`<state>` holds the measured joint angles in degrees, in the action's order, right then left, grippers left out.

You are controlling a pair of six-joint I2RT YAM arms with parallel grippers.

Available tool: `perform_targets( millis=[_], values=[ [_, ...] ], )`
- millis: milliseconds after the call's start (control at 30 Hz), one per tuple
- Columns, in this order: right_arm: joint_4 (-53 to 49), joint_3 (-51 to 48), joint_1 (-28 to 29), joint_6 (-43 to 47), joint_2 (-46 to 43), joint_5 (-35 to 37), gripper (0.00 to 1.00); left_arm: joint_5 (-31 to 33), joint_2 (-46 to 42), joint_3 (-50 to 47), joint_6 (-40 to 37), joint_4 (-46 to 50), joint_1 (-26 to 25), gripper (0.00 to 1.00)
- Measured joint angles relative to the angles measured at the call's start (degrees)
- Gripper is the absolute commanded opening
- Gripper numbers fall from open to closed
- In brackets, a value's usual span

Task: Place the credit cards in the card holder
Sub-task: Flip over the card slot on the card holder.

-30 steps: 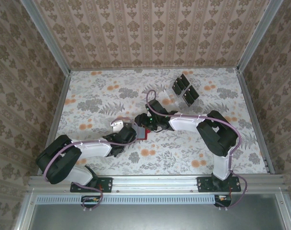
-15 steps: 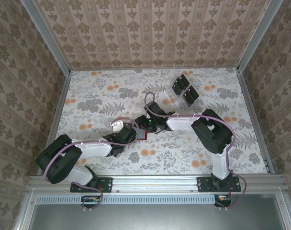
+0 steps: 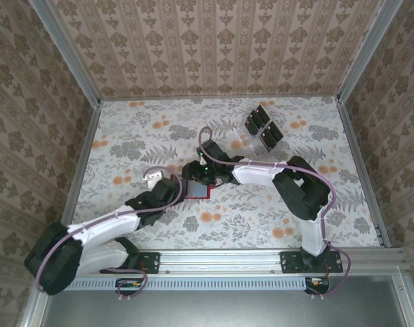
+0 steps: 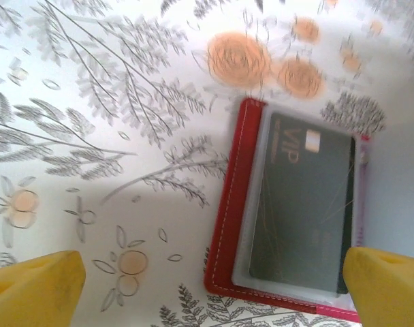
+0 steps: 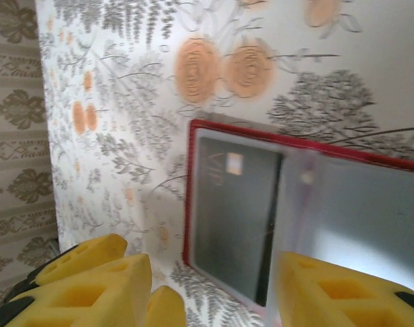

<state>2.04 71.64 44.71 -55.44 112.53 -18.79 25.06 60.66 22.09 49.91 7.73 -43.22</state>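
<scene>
The red card holder [image 4: 227, 204] lies open on the flowered table [image 4: 112, 136], with one dark credit card [image 4: 299, 211] marked VIP under its clear sleeve. My left gripper [image 4: 210, 296] hangs above it, open wide, with one yellow fingertip [image 4: 37, 283] on each side of the holder's near end. The right gripper [image 5: 210, 300] is open about halfway over the same card holder [image 5: 191, 204] and card [image 5: 234, 218]. Its right finger [image 5: 329, 293] stands at the clear flap [image 5: 350, 218]; contact cannot be told. From above, both grippers [image 3: 171, 185] [image 3: 193, 177] crowd the holder [image 3: 201, 191]. More dark cards [image 3: 261, 128] stand at the back.
A clear plastic stand [image 3: 251, 133] holding those cards sits at the back right of the table. Patterned walls [image 3: 30, 102] close in on three sides, and an aluminium rail [image 3: 227, 255] runs along the near edge.
The left arm has risen a little and its gripper has shifted slightly left, opening a little wider. The right gripper has moved left over the card holder.
</scene>
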Motion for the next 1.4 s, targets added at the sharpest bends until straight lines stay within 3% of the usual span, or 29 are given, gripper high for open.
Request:
perform_targets(
  millis=[200, 367, 533, 900, 1100, 1400],
  values=[
    [-2.2, 7.1, 1.9, 0.2, 3.0, 0.0, 0.52, -0.7, -11.2, -0.8, 0.0, 5.2, 3.4, 1.0],
    [-2.8, 11.6, 3.0, 0.2, 8.9, 0.1, 0.52, -1.4, -15.7, -1.6, 0.0, 8.3, 5.2, 1.0],
    [-3.8, 12.6, 3.2, 0.3, 12.3, 0.0, 0.52, -2.5, -16.1, -2.5, 0.0, 10.0, 5.8, 1.0],
    [-5.1, 14.2, 2.6, 3.9, 11.2, -1.7, 0.52, -4.8, -13.4, -2.8, -0.2, 9.5, 6.7, 1.0],
    [-11.1, 14.1, -3.5, 10.4, 1.6, -2.4, 0.52, -6.7, -7.0, -1.6, -1.7, 7.8, 7.4, 1.0],
    [-23.8, 14.1, -22.3, 24.0, -11.3, 5.9, 0.52, -9.9, 7.3, 7.5, -6.6, 2.3, 8.5, 1.0]
  ],
)
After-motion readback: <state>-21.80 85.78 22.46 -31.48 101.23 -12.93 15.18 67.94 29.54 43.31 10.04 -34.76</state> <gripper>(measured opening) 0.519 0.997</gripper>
